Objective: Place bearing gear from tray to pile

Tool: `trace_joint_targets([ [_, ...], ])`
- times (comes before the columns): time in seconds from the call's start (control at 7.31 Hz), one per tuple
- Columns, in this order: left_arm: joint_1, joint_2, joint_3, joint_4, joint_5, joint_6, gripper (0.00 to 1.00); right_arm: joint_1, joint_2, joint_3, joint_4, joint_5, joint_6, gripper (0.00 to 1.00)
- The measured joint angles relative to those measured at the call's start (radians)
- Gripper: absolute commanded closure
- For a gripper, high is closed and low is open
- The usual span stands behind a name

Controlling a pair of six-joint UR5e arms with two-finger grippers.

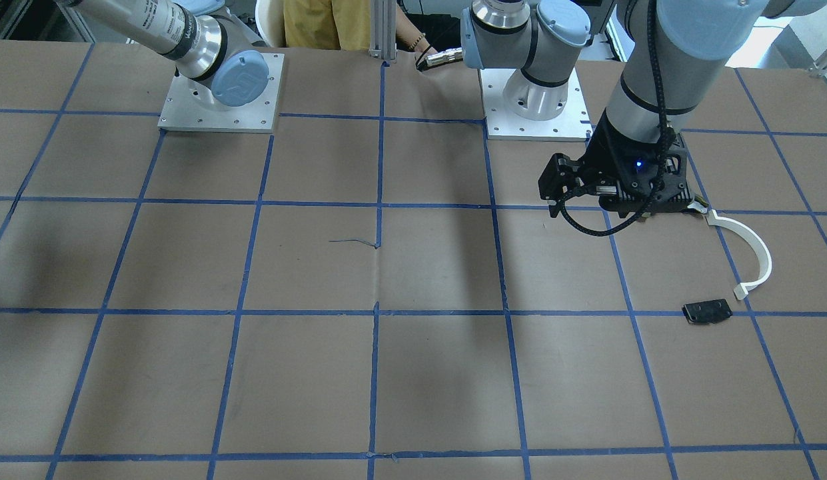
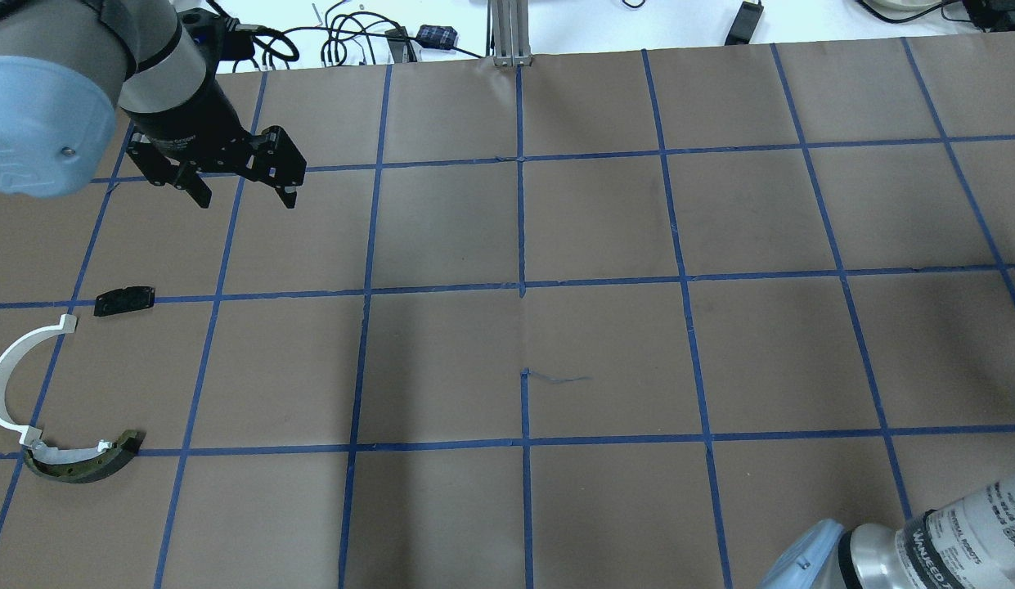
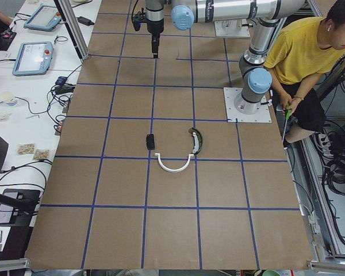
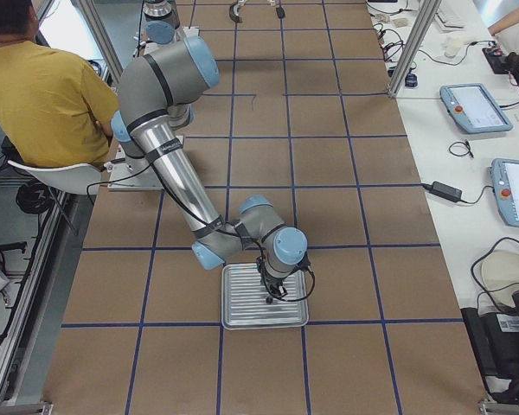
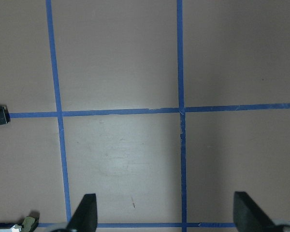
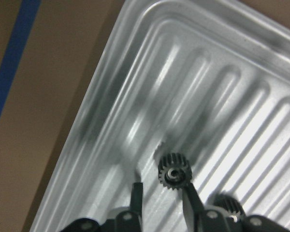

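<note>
A small black bearing gear (image 6: pixel 174 172) lies on the ribbed metal tray (image 6: pixel 222 87), which stands at the table's right end (image 4: pixel 242 318). My right gripper (image 6: pixel 162 189) hangs low over the tray (image 4: pixel 271 298) with its jaws narrowly open. The gear sits just beyond the fingertips, against the right finger and apart from the left one. The pile lies at the left end: a white arc strip (image 2: pixel 2 380), a flat black piece (image 2: pixel 124 299) and a dark curved piece (image 2: pixel 86 465). My left gripper (image 2: pixel 245 198) hovers open and empty beyond the pile (image 5: pixel 165 212).
A second toothed part (image 6: pixel 228 205) shows behind the right finger. A person in a yellow shirt (image 3: pixel 302 54) sits by the left arm's base plate (image 3: pixel 248 106). Tablets (image 4: pixel 474 105) and cables lie on side benches.
</note>
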Motion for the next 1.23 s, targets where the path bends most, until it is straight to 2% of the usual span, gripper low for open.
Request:
trace_joint_targets([
  [0.14,0.0,0.0,0.0,0.0,0.0,0.0,0.0,0.001,-0.001,-0.002,0.002,0.003,0.011,0.5],
  [0.55,-0.001,0.001,0.0,0.001,0.0,0.0,0.0,0.004,-0.001,-0.006,0.0,0.047,0.02,0.48],
  [0.82,-0.001,0.0,0.0,0.001,-0.001,0.0,0.0,0.004,0.0,-0.007,-0.002,0.07,0.021,0.5],
  [1.23,-0.001,-0.003,0.001,0.01,-0.002,0.0,0.0,0.004,0.001,-0.003,-0.045,0.116,0.043,0.62],
])
